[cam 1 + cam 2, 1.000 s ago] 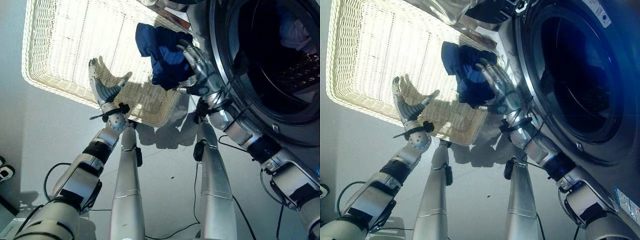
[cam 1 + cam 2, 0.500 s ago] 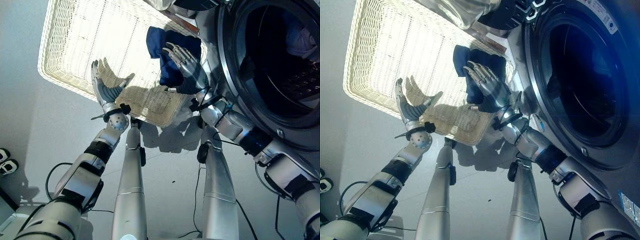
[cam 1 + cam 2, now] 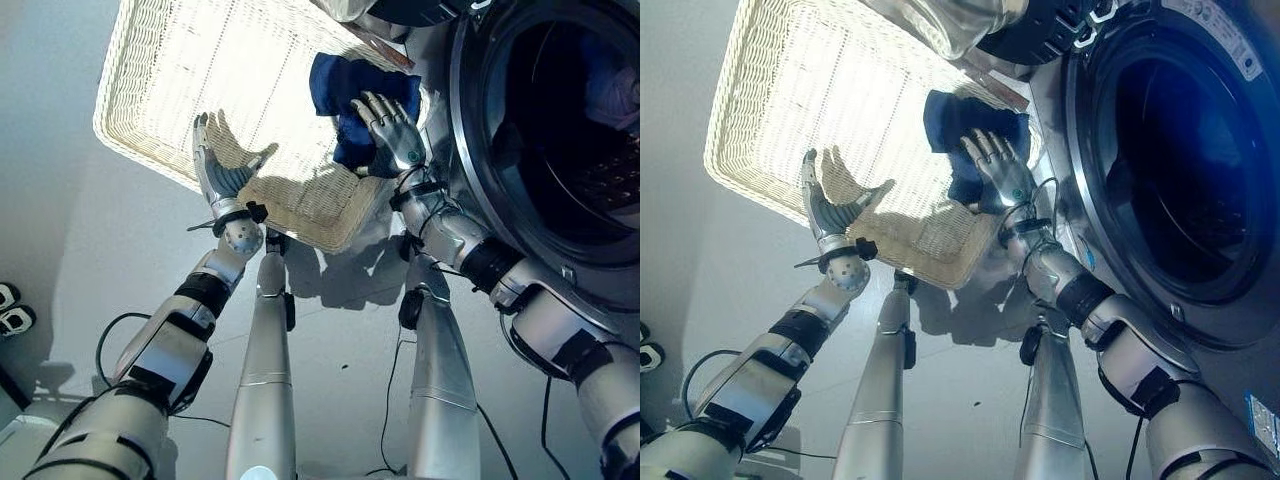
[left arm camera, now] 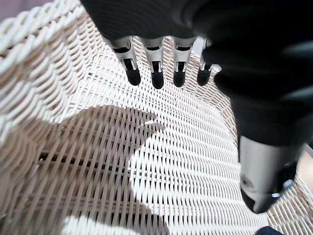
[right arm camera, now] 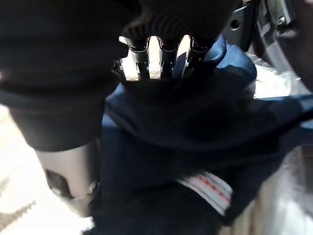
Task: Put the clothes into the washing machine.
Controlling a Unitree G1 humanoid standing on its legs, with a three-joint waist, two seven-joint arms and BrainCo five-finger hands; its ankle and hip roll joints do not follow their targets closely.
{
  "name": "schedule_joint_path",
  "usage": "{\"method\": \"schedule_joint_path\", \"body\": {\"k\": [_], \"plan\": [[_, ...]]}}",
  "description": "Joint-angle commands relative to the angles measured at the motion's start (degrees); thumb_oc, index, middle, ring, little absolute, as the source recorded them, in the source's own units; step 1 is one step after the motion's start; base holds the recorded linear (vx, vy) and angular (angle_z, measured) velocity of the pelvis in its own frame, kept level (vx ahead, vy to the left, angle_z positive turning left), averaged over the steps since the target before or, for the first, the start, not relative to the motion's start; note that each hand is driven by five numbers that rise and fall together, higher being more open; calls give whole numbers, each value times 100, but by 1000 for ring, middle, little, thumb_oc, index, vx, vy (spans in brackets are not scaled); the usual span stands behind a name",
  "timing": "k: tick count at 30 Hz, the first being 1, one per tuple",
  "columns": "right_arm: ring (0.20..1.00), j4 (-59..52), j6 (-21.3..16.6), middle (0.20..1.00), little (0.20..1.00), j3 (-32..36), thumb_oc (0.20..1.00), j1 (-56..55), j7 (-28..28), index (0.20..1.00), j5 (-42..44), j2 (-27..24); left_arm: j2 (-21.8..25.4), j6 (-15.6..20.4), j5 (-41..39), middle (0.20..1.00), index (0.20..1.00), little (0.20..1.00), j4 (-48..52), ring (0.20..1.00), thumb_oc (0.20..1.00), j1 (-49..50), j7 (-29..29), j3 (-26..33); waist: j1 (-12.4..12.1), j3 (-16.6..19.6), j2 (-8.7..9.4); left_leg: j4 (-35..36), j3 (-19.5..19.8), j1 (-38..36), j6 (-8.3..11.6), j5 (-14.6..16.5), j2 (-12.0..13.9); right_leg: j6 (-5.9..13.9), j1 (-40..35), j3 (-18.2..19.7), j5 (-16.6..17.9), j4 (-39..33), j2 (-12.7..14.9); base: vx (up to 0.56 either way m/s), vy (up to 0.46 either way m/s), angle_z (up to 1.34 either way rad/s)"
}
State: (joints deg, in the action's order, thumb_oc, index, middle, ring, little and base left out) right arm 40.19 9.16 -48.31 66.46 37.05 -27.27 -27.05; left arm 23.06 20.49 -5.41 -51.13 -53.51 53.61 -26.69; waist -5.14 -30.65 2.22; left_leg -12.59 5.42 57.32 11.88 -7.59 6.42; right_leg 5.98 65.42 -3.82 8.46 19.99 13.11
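A: Left eye view first. Which step do you think is in hand?

B: I judge it is the pick-up. The right robot hand (image 3: 392,128) lies on the dark blue crumpled garment (image 3: 350,85), which sits in the corner of the cream woven wicker basket (image 3: 160,90) nearest the front-loading washing machine with the round dark opening (image 3: 560,120). The fingers look spread over the cloth, so I cannot tell from here if they grip it.

A: And the left robot hand (image 3: 215,172)?

B: It hovers above the basket floor with straight fingers, holding nothing.

A: Right eye view?

B: Same scene. The garment is bunched, soft, with folds; it is just beside the machine's grey door ring (image 3: 1080,180).

A: Left wrist view?

B: The dark-tipped fingers (image 4: 156,78) point straight over bare weave, apart from it, and the hand is relaxed.

A: Right wrist view?

B: The fingers (image 5: 161,51) press into the blue cloth, with the thumb (image 5: 68,171) spread wide. A white hem with a red line (image 5: 205,188) shows on the garment. A firm pinch I cannot confirm.

A: What does the next move call for?

B: In my judgement, closing the fingers around a thick fold, lifting clear of the basket rim, then carrying the cloth sideways into the drum.
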Motion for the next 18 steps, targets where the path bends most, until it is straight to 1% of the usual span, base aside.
{"method": "schedule_joint_path", "body": {"k": [1, 5, 8, 13, 14, 15, 18], "plan": [[1000, 366, 209, 1000, 1000, -200, 1000, 214, 83, 1000, -121, -61, -149, 193, -55, 1000, 1000, 1000, -89, 1000, 1000, -204, 62, 85, 114, 85, -496, -111, 60, 281, -549, -110, -401, 392, -117, -242, 254, -142, -142, 6, -15, 6], [1000, 928, 172, 1000, 1000, -256, 1000, 365, 150, 1000, -110, -15, -198, 230, -68, 1000, 1000, 1000, -120, 1000, 1000, -275, 49, -7, 59, 85, -552, -102, 90, 310, -569, -122, -415, 398, -94, -264, 289, -153, -117, 10, -18, 6], [1000, 1006, 162, 1000, 1000, -253, 1000, 398, 162, 1000, -123, -14, -206, 220, -83, 1000, 1000, 1000, -97, 1000, 1000, -276, 65, -42, 52, 85, -564, -112, 100, 325, -573, -119, -422, 397, -82, -265, 295, -154, -116, 8, -9, 3], [1000, 1253, 283, 1000, 1000, -285, 1000, 484, 100, 1000, -173, 23, -247, 208, -97, 1000, 1000, 1000, -71, 1000, 1000, -293, 73, -109, 28, 85, -593, -99, 106, 313, -597, -128, -431, 400, -82, -273, 321, -162, -109, 0, 0, 0], [482, 1306, 301, 482, 482, -304, 482, 514, 60, 482, -176, 24, -245, 228, -103, 1000, 1000, 1000, -66, 1000, 1000, -292, 54, -112, 19, 85, -604, -106, 112, 323, -597, -131, -429, 401, -75, -269, 326, -158, -104, 0, 0, 0], [200, 1332, 307, 200, 200, -317, 200, 531, 43, 200, -170, 21, -234, 235, -117, 1000, 1000, 1000, -53, 1000, 1000, -296, 42, -117, 14, 85, -612, -93, 112, 320, -599, -135, -429, 403, -72, -271, 336, -166, -98, 0, 0, 0], [200, 1385, 292, 200, 200, -318, 200, 552, 40, 200, -189, 25, -246, 248, -126, 1000, 1000, 1000, -39, 1000, 1000, -302, 58, -134, 9, 85, -626, -84, 118, 329, -595, -146, -431, 407, -58, -263, 351, -174, -95, 0, 0, 0]]}}
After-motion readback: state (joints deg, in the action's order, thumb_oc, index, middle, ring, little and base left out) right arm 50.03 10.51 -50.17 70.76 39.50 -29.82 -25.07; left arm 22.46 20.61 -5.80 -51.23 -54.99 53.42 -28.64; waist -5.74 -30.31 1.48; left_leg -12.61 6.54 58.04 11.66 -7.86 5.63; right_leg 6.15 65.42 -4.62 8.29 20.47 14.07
